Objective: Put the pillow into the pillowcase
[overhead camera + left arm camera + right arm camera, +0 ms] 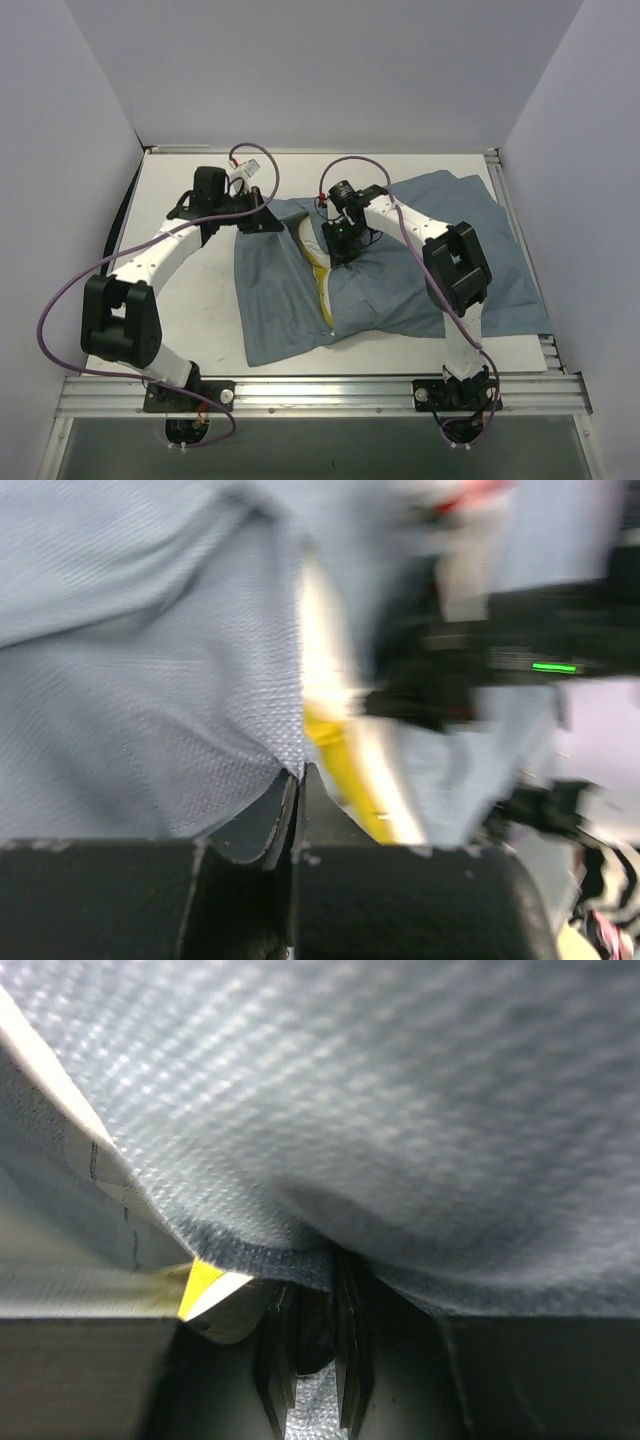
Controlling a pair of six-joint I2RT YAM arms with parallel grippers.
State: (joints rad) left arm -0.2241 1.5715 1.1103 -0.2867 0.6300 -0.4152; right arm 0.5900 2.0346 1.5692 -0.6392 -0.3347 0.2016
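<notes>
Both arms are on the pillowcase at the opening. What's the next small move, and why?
Probably ease both held edges a little further over the pillow. The left gripper and right gripper each have their fingers shut on the pillowcase hem, yet a white and yellow strip of pillow shows bare between the fabric flaps.

We saw a white surface closed in by three plain, pale panels: a back wall, a left wall and a right wall. A silver metal rail ran along the near edge of the surface, and a thinner metal strip lined its right side. Below the rail lay a darker grey band. The light was soft and even, leaving only faint shadows.
</notes>
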